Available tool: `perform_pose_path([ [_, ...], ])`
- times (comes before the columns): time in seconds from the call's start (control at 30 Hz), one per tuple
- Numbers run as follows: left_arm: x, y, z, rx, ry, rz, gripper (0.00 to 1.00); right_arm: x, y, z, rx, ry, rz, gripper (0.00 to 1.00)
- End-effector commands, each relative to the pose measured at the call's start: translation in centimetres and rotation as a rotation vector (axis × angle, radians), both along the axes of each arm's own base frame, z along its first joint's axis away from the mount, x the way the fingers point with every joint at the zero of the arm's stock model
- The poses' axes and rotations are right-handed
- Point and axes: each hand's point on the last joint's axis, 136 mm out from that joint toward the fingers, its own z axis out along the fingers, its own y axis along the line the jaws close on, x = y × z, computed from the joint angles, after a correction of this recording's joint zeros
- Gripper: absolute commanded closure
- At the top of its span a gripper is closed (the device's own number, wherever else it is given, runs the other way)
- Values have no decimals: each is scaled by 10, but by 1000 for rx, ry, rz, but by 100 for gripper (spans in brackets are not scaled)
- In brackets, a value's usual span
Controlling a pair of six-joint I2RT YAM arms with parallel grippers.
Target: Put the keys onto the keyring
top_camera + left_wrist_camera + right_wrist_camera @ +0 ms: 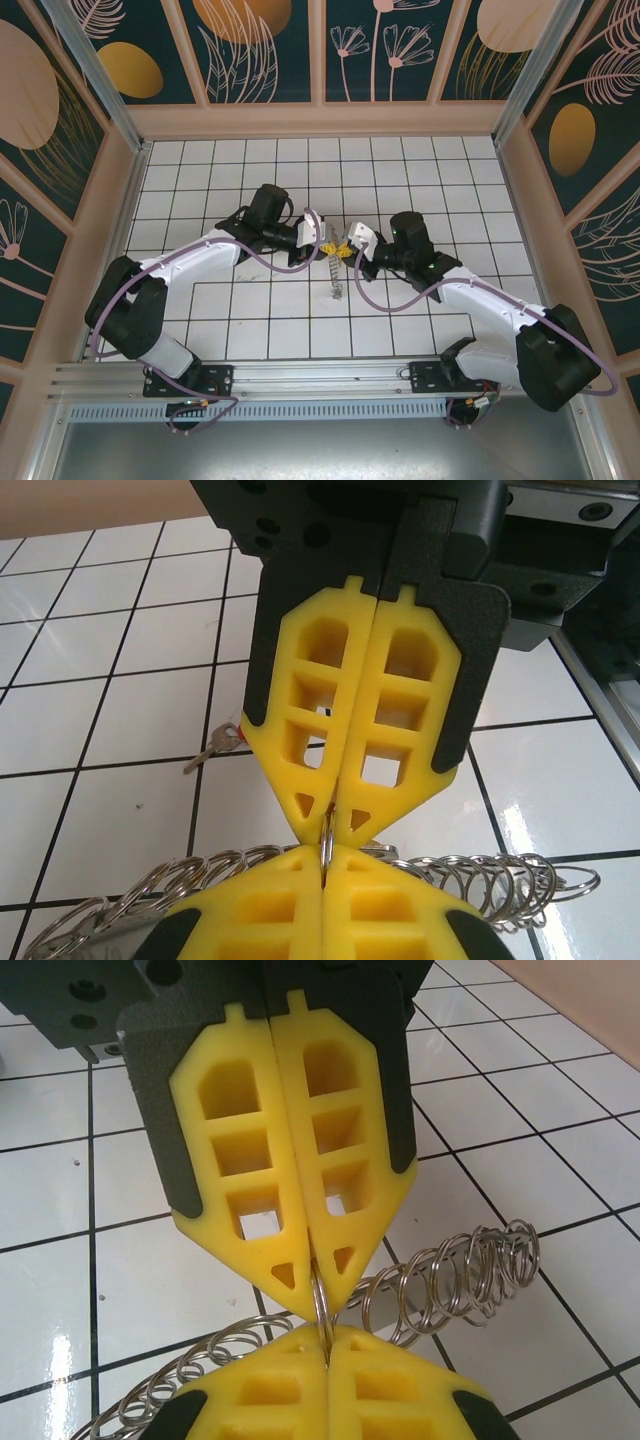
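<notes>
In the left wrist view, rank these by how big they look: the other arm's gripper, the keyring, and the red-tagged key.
1. right gripper, close to the camera
2. keyring, partly hidden
3. red-tagged key, tiny

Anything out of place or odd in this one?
Yes. The left fingers and right fingers are both shut on the same ring of the keyring, tip to tip, while a red-tagged key lies on the tiles, held by neither.

top external camera fixed high behind the arm bases (190,380), looking down and forward across the whole tiled desk (250,330) from afar; each wrist camera sits close behind its own claw, left claw (322,865) and right claw (328,1345) facing tip to tip, both views sharing the keyring (470,1270) coils between.
</notes>
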Motion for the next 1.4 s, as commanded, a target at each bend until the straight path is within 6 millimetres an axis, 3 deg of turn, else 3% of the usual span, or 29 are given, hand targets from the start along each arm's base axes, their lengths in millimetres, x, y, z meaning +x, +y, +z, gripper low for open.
perform_pose_path([
  [0.0, -7, -2, 6, -44, 12, -16, 100, 2, 1, 14, 32, -77, -4, 95],
  [0.07, -9, -3, 11, -94, 17, -11, 100, 2, -2, 6, 26, -77, -15, 89],
  [0.3, -12, -5, 28, -229, 44, -10, 100, -6, -10, -7, 100, -51, -8, 85],
  [0.57, -13, -5, 27, -266, 79, 3, 100, -10, -9, 3, 178, -61, -5, 85],
  [0.8, -5, -5, 30, -274, 46, 48, 100, 2, -33, 0, 92, -101, -127, 81],
  [0.93, -5, -4, 29, -272, 46, 55, 100, 2, -39, 9, 82, -127, -153, 79],
  [1.13, -7, -4, 30, -272, 51, 41, 100, -11, -21, 36, 175, -127, -38, 80],
  [1.37, -9, -3, 33, -273, 49, 37, 100, -6, -6, 34, 173, -121, 5, 85],
])
